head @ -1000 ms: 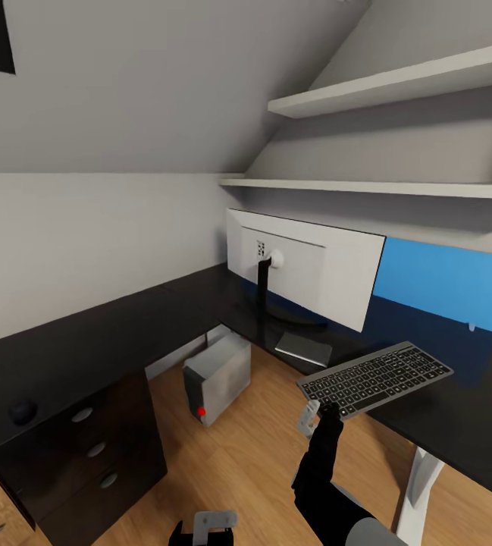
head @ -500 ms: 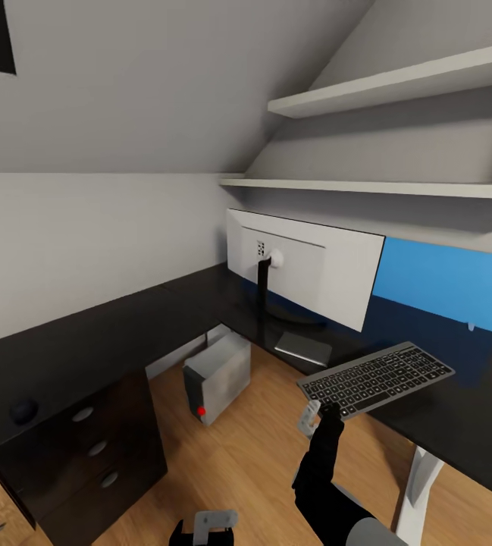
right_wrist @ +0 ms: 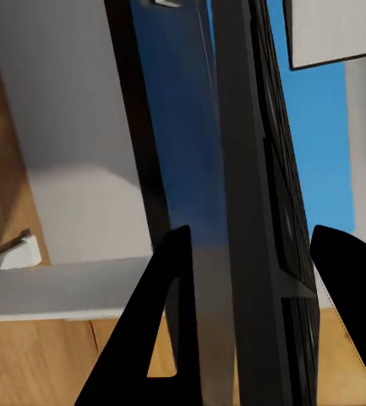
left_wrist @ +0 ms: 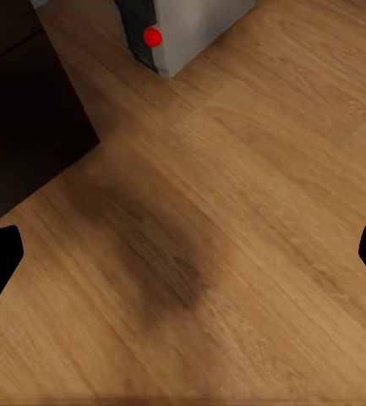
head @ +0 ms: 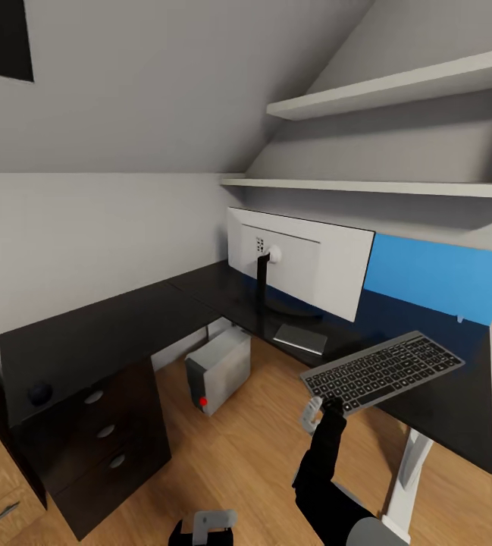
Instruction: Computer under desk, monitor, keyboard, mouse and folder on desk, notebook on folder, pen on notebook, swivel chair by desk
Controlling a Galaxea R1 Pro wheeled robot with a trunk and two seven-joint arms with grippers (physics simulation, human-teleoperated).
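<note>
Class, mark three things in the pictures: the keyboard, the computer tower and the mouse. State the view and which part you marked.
keyboard (head: pixel 386 372): head view, middle of the key field.
computer (head: pixel 227 366): head view, grey side panel of the tower.
mouse (head: pixel 39 392): head view, top of its rounded black shell, at the desk's near left end.

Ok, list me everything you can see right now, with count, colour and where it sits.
desk: one, black, L-shaped, against the walls
monitor: one, pale back facing us, on the desk
keyboard: one, dark keys in grey frame, held above the desk edge
notebook: one, dark grey, on the desk by the monitor base
mouse: one, black, desk's left end
computer: one, light grey, on the floor under the desk
blue panel: one, behind the desk
shelves: two, white, on the wall
right gripper: shut on the keyboard
left gripper: open, above the floor
</note>
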